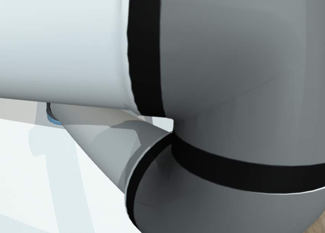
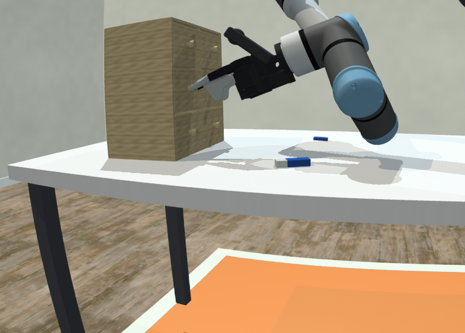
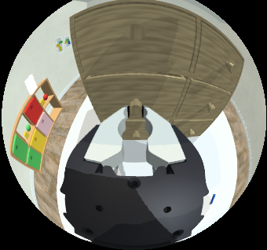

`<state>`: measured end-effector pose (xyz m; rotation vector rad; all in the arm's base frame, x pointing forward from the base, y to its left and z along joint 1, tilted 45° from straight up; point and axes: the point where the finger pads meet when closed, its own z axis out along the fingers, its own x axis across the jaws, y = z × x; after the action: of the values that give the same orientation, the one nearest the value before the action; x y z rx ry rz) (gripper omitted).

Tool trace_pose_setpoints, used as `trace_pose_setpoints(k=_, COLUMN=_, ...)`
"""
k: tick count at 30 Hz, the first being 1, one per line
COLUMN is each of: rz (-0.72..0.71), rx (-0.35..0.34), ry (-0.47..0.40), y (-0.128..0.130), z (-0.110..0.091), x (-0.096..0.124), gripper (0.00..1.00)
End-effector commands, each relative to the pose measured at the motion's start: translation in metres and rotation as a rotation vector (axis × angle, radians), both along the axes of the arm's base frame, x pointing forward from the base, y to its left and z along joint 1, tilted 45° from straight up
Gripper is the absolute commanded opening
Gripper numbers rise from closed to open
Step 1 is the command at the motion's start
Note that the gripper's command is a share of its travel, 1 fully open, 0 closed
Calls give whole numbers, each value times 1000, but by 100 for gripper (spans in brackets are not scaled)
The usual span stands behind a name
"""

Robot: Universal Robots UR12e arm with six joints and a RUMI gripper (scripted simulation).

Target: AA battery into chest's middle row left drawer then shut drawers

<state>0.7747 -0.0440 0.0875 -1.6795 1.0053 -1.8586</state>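
The wooden chest stands upright on the table. Its middle-row left drawer looks almost flush; a thin pale strip of its top edge shows in the wrist view. My gripper is shut on that drawer's knob. The other visible drawers look shut. A small dark blue cylinder lies on the table beyond the eraser; I cannot tell whether it is the AA battery. The inside of the drawer is hidden. The top view shows only the arm and part of the table.
A blue and white eraser lies on the table in front of the chest, to the right in the exterior view. My forearm and wrist reach in from the right, above both small objects. A colourful shelf stands beyond the table at left in the wrist view.
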Motion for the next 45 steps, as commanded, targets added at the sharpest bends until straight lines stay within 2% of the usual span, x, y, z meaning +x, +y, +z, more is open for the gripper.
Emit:
trace_pose_setpoints(k=1, rz=1, rx=0, ry=-3, y=1, z=2, x=2, gripper=7)
trace_pose_setpoints(k=29, rz=1, rx=0, ry=-3, y=1, z=2, x=2, gripper=7)
trace_pose_setpoints(k=42, rz=1, rx=0, ry=-3, y=1, z=2, x=2, gripper=20)
trace_pose_setpoints(k=45, rz=1, rx=0, ry=-3, y=1, z=2, x=2, gripper=20)
